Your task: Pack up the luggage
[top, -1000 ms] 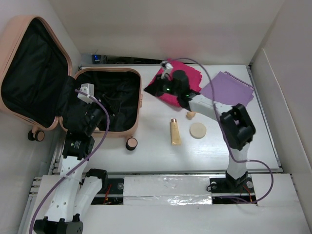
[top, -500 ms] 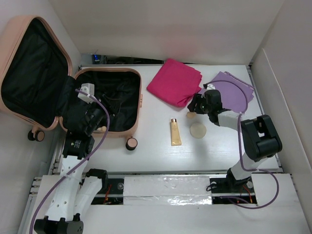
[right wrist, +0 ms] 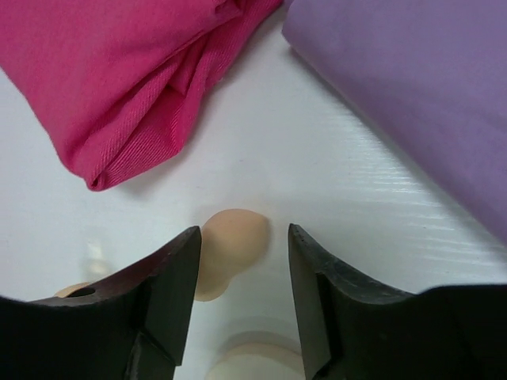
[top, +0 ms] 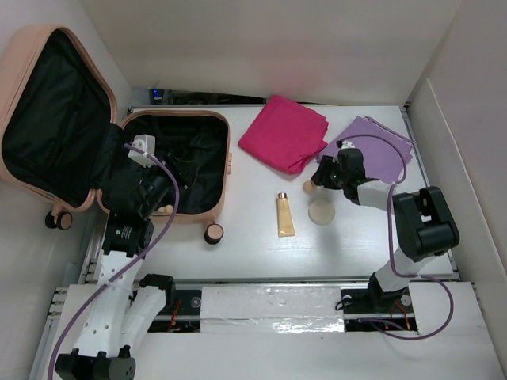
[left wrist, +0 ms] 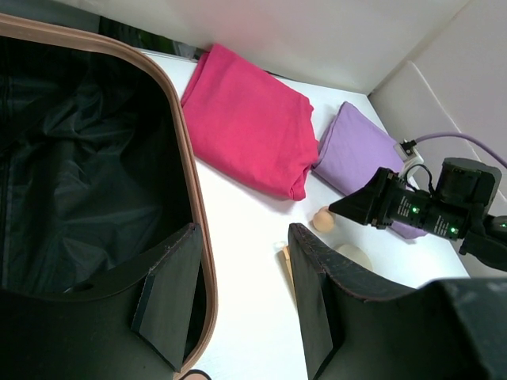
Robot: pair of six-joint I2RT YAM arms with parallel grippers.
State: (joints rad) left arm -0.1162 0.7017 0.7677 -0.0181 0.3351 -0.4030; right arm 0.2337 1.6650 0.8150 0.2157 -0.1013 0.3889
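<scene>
The peach-pink luggage (top: 227, 170) lies open at the left, its black lining bare and its lid leaning back. Its rim shows in the left wrist view (left wrist: 184, 142). My left gripper (top: 154, 198) is open and empty over the case's near right rim (left wrist: 242, 237). My right gripper (top: 321, 178) is open and low at the table. Its fingers straddle a small beige sponge (top: 309, 187) (right wrist: 230, 245) without closing on it. A folded pink cloth (top: 283, 133) (right wrist: 119, 71) and a folded purple cloth (top: 372, 146) (right wrist: 412, 95) lie at the back.
A round beige puff (top: 322, 211) lies just in front of the sponge. A cream tube (top: 284, 214) and a small round jar (top: 214, 233) lie near the middle. White walls enclose the table at the back and right.
My right gripper has left the pink cloth and come right and down to the beige sponge. The pink cloth now lies uncovered. The left arm has not moved.
</scene>
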